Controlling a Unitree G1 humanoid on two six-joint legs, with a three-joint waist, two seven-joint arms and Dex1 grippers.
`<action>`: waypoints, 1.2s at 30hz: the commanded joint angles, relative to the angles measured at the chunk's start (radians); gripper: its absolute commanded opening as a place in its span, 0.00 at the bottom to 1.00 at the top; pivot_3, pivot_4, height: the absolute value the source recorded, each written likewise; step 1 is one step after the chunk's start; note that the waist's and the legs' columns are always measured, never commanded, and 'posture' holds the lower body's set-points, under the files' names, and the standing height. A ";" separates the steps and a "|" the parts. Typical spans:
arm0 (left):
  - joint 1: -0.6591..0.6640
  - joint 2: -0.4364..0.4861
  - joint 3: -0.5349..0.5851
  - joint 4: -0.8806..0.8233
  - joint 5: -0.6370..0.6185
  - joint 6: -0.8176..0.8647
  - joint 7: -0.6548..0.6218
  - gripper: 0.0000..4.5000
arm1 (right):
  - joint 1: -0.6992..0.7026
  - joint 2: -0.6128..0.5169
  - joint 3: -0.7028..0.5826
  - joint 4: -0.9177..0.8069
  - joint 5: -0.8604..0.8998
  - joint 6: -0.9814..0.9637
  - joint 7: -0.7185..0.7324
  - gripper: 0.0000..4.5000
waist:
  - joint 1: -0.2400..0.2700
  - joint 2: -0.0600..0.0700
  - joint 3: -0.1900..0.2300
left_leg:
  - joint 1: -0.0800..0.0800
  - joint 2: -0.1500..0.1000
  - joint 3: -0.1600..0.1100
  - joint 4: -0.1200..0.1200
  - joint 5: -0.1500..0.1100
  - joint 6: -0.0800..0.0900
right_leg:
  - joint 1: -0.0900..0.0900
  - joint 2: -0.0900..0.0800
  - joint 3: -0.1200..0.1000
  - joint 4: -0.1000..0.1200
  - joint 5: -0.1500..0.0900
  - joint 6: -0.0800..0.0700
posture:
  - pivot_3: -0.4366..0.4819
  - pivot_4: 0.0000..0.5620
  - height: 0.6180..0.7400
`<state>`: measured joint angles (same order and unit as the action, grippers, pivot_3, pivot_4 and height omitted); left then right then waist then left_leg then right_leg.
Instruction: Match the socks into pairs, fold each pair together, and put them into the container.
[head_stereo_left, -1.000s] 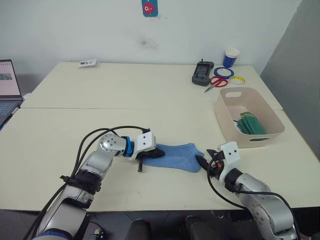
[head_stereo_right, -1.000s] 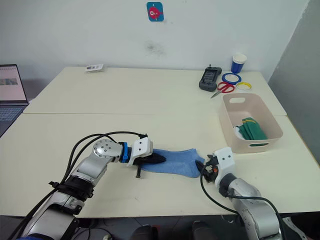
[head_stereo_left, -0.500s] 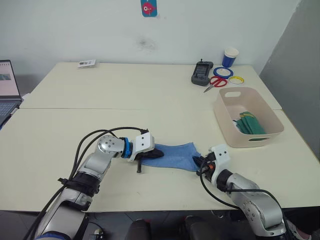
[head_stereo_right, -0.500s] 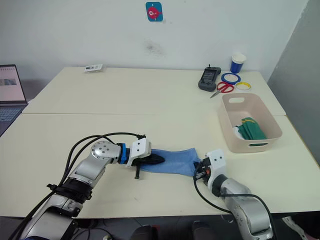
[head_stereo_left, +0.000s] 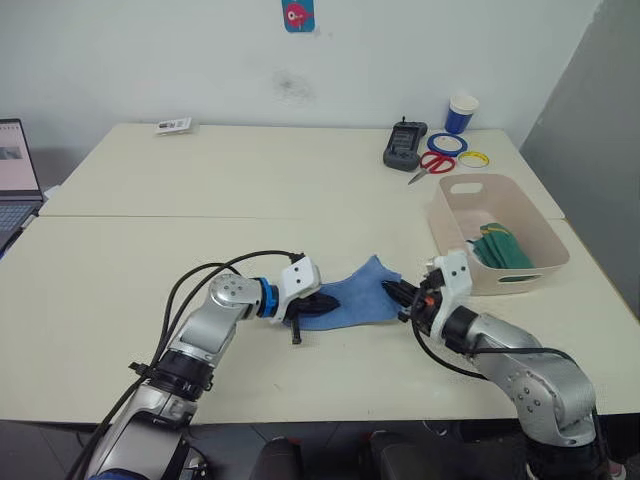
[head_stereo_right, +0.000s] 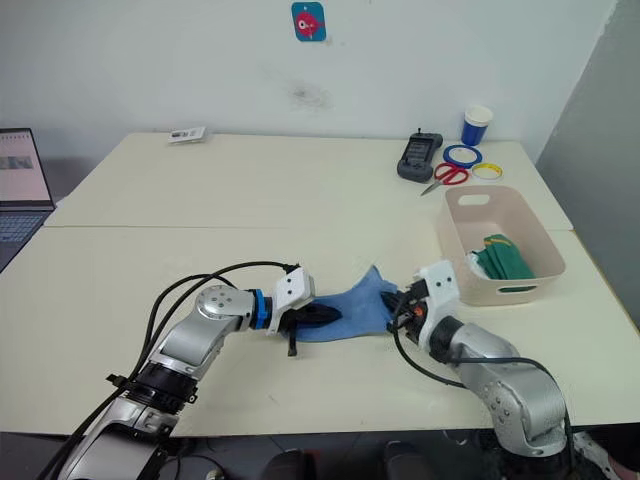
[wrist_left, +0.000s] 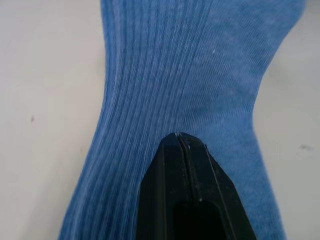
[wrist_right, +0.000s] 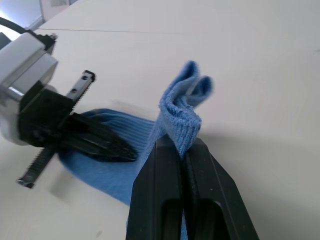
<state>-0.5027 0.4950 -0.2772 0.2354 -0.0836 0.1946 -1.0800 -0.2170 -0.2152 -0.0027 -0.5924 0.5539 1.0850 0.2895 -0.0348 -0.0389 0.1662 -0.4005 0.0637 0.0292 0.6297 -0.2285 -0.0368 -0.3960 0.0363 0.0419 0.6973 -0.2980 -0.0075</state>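
Head camera first: two cream tabletops (head_stereo_left: 250, 190) pushed together against a plain white wall; a laptop (head_stereo_left: 15, 185) sits at the far left edge, and a blue-and-white paper cup (head_stereo_left: 462, 114), coloured rings, red scissors (head_stereo_left: 432, 166) and a black handset (head_stereo_left: 404, 146) are grouped at the back right. The pale beige-pink plastic tub (head_stereo_left: 497, 232) stands near the right edge with dark green socks (head_stereo_left: 500, 248) inside; the soft light blue socks (head_stereo_left: 352, 299) lie at the front centre, one end lifted.

Left wrist: the left gripper (wrist_left: 179, 137) is clamped tight, pinning the blue fabric to the table.

Right wrist: the right gripper (wrist_right: 181, 145) pinches the raised folded end.
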 joint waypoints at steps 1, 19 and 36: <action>0.014 0.008 0.003 0.019 0.022 0.006 0.021 0.00 | -0.062 0.062 -0.003 -0.009 0.079 0.094 -0.031 0.00 | -0.001 0.000 0.000 | 0.000 0.000 0.000 0.000 0.000 0.000 | 0.000 0.000 0.000 0.000 0.000 0.000 | 0.48 0.27 0.93; 0.088 0.174 0.049 -0.110 -0.038 0.085 -0.065 0.00 | -0.221 0.125 0.135 0.208 0.050 0.083 -0.001 0.00 | -0.002 0.000 0.000 | -0.010 0.000 -0.001 0.000 0.000 0.000 | -0.011 -0.003 0.001 0.000 0.000 0.000 | 0.48 0.27 0.93; 0.059 0.211 0.199 -0.095 -0.152 0.253 -0.030 0.00 | -0.325 0.114 0.296 0.344 -0.053 -0.039 0.111 0.40 | 0.000 0.000 0.000 | -0.010 0.001 -0.001 0.001 0.000 0.000 | -0.010 -0.003 0.000 0.001 0.000 0.000 | 0.48 0.27 0.93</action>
<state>-0.4254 0.6805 -0.1416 0.1302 -0.2099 0.4088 -1.1328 -0.5260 -0.0927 0.2833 -0.1757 0.4922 1.0562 0.3740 -0.0347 -0.0385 0.1663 -0.4103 0.0643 0.0277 0.6306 -0.2284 -0.0365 -0.4064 0.0338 0.0418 0.6978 -0.2977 -0.0075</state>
